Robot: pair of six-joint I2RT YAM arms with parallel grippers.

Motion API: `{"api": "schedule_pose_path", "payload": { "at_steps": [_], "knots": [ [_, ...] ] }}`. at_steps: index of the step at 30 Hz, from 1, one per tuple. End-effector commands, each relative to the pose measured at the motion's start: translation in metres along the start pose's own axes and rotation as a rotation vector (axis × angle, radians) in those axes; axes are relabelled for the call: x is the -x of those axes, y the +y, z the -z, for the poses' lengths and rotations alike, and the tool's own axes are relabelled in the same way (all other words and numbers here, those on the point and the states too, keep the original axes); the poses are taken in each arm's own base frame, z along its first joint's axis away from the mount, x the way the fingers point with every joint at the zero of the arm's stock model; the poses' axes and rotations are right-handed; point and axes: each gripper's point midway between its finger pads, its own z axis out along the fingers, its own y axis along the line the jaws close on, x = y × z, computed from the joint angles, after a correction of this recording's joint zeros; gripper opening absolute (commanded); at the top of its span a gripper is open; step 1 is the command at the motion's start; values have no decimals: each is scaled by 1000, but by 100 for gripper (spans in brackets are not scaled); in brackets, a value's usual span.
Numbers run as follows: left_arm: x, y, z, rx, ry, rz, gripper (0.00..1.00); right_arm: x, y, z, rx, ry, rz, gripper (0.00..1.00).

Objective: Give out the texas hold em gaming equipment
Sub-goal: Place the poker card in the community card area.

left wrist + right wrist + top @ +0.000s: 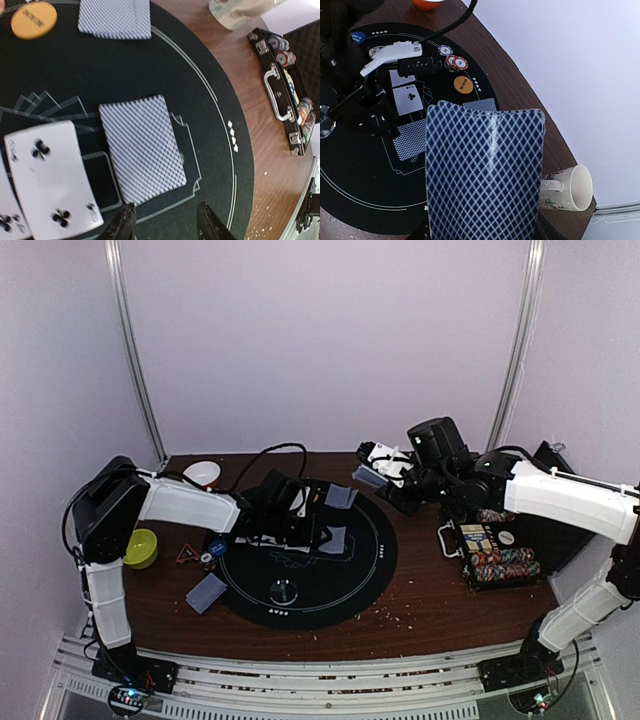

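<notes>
My left gripper (167, 222) hangs open low over the black mat (345, 585), nothing between its fingers. Just ahead of them a face-down card (142, 147) lies flat, its near corner by the left fingertip. A face-up clubs card (50, 177) lies beside it, with more face-down cards (115, 19) and an orange disc (34, 20) farther on. My right gripper (378, 477) is above the mat's far right edge, shut on a stack of blue-backed cards (485, 172) that hides its fingers. Striped chips (452, 60) and a blue disc (357, 36) sit on the mat.
An open case (495, 555) of poker chips stands right of the mat. A white mug (572, 189) is at the back right. On the left are a white-and-orange bowl (203, 472), a yellow-green bowl (140, 548), a red triangle (186, 555) and a loose card stack (206, 592).
</notes>
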Motion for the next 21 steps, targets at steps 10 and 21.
{"api": "schedule_pose_path", "payload": {
  "at_steps": [10, 21],
  "knots": [
    [14, 31, -44, 54, 64, -46, 35, 4, -9, 14, -26, -30, -7, 48],
    [10, 37, -43, 61, 67, -45, 29, 3, -6, 17, -15, -45, -3, 48]
  ]
}}
